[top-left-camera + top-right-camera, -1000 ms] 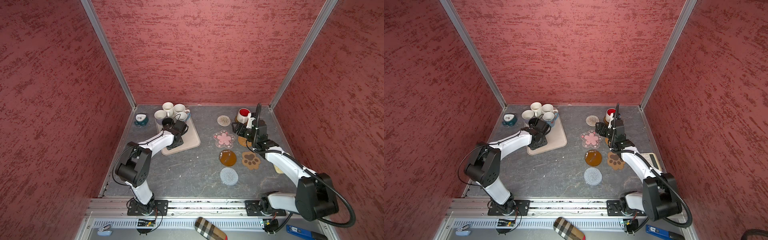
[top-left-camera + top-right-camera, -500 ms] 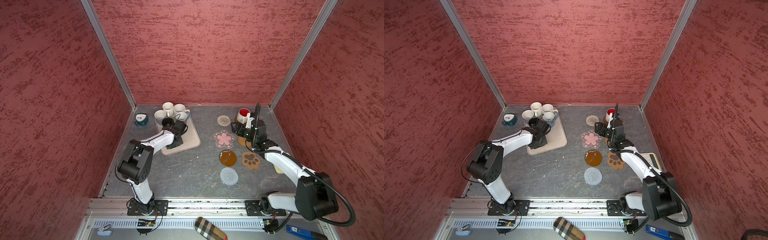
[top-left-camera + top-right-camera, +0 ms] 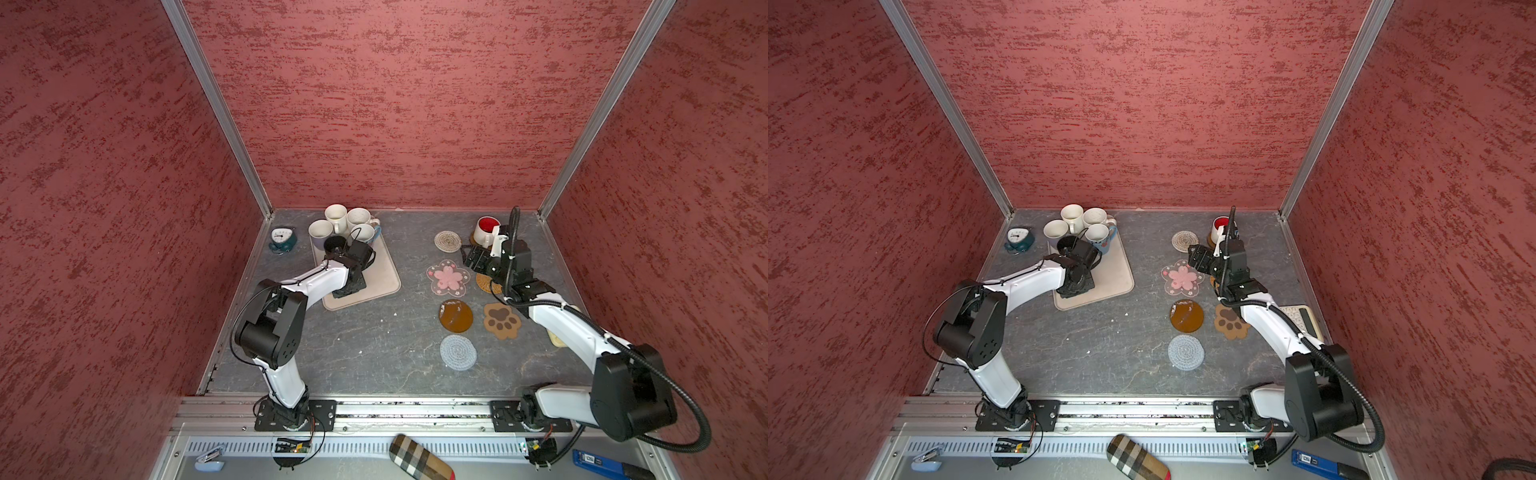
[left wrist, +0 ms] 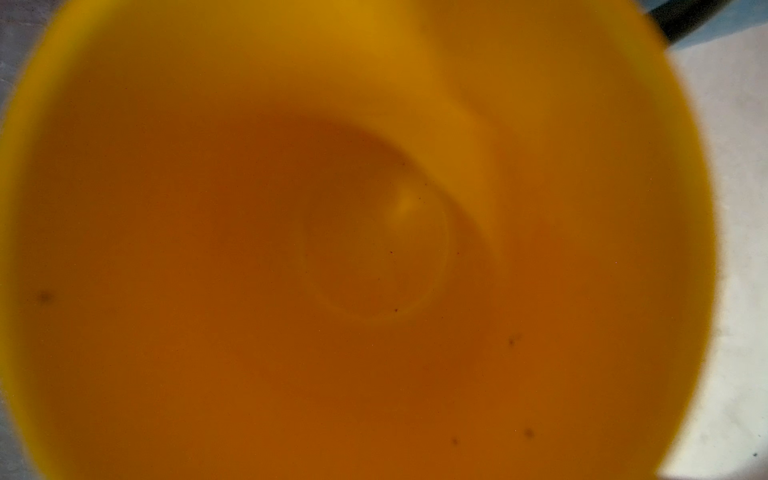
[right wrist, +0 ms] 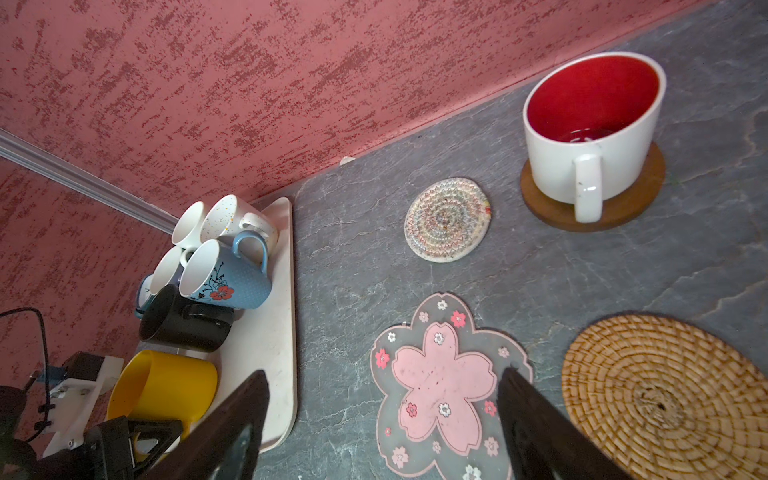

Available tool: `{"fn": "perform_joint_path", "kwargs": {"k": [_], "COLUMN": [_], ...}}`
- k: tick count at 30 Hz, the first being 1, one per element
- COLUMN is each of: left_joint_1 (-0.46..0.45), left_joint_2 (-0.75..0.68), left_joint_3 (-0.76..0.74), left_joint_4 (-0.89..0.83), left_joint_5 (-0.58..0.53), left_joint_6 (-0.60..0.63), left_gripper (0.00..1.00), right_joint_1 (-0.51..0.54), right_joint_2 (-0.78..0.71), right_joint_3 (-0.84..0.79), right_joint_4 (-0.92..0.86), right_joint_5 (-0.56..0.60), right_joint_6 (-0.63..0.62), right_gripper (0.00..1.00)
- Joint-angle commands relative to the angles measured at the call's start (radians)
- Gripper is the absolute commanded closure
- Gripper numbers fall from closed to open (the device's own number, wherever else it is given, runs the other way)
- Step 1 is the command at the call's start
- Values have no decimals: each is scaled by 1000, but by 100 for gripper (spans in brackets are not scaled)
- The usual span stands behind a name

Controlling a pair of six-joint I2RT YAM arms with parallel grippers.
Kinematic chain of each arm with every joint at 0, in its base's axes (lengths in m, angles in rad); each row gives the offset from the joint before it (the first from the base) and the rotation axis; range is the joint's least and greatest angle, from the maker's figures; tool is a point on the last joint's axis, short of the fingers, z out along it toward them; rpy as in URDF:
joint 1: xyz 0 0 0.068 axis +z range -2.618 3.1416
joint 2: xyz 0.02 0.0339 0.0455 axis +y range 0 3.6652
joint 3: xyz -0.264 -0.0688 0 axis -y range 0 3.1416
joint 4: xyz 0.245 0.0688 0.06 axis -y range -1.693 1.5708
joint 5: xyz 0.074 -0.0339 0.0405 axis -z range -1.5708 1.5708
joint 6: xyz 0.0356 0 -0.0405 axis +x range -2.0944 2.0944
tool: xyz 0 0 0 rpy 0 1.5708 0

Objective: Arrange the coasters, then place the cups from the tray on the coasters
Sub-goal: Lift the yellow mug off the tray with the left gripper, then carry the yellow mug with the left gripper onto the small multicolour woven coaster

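Stage of the task: coasters laid out, cup transfer barely begun. On the desk [image 3: 374,357], right of the tray [image 3: 384,280], seven coasters lying apart without overlap: cream woven spiral [image 3: 448,240], pink flower [image 3: 448,277], tan rattan round [image 5: 665,399], bare brown disc [image 3: 456,316], paw-print [image 3: 501,320], grey-blue crochet round [image 3: 458,352], and a second brown disc [image 5: 598,212] beneath the white cup with red inside [image 5: 590,124]. Only that cup placed so far, upright on its disc. Six coasters bare.

Left to move, six cups clustered at the tray's far end: yellow cup [image 5: 162,386], black cup [image 5: 187,324], blue cup [image 5: 232,278] and three pale ones packed close behind.

Left tool [image 5: 137,436] narrowed right down at the near side of the yellow cup, judged a grip on it. Exact contact hidden; left wrist view filled by the cup's yellow inside. Cup seemingly resting on the tray.

Right tool [image 5: 382,373] spread wide and empty, poised above the pink flower, apart from every cup.

Judged next: carrying the yellow cup across to a bare coaster.
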Motion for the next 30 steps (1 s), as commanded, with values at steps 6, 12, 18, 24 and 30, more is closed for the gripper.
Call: {"fn": "perform_joint_path", "kwargs": {"k": [6, 12, 18, 24, 30], "left_joint_1": [-34, -57, -93, -149, -203], "left_joint_2": [-74, -135, -201, -233, -177], "left_joint_3": [18, 18, 26, 84, 203], "left_joint_4": [-25, -55, -86, -103, -114], "left_joint_5": [-29, 8, 29, 45, 60], "left_joint_6": [39, 70, 110, 179, 251], "left_gripper": [100, 100, 100, 100, 100], "right_joint_1": [12, 13, 16, 16, 16], "right_joint_2": [7, -2, -21, -42, -114], "right_joint_3": [3, 1, 4, 8, -18], "right_joint_4": [21, 28, 14, -10, -53], "right_joint_5": [18, -6, -16, -35, -14], "right_joint_6": [-6, -24, -37, -33, -53], "right_gripper": [14, 12, 9, 2, 1]}}
